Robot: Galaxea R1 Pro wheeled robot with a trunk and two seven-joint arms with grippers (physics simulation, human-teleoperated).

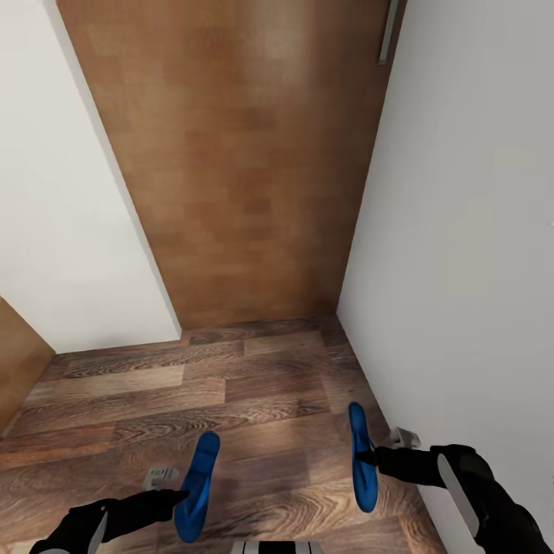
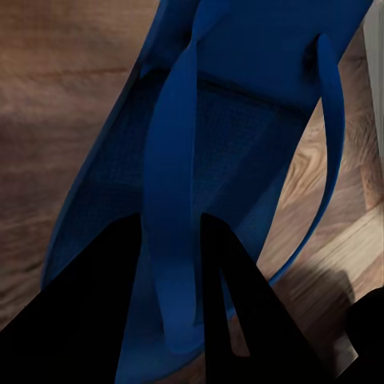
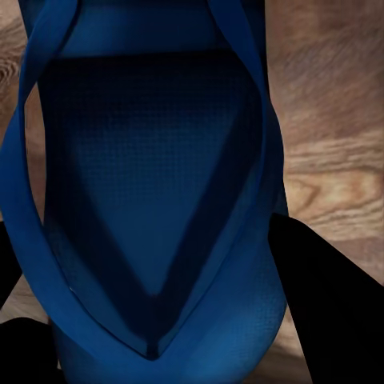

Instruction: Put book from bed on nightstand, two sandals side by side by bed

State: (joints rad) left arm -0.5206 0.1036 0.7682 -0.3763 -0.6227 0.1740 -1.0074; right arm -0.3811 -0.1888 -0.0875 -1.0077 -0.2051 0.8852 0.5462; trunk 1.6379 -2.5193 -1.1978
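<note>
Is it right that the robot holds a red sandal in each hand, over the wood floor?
Not quite: the sandals are blue, not red. The head view shows the left gripper holding one blue sandal and the right gripper holding the other, over the wood floor.

Blue sandal [image 2: 240, 120] strap between tool [image 2: 172, 320] fingers [image 2: 80, 320] — wood floor [image 2: 64, 96] beyond

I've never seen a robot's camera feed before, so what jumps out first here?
Two bright blue sandals, one in each black claw: the left sandal in the left claw, the right sandal in the right claw, both above the wood floor. Ahead, a tall brown door stands between white walls.
</note>
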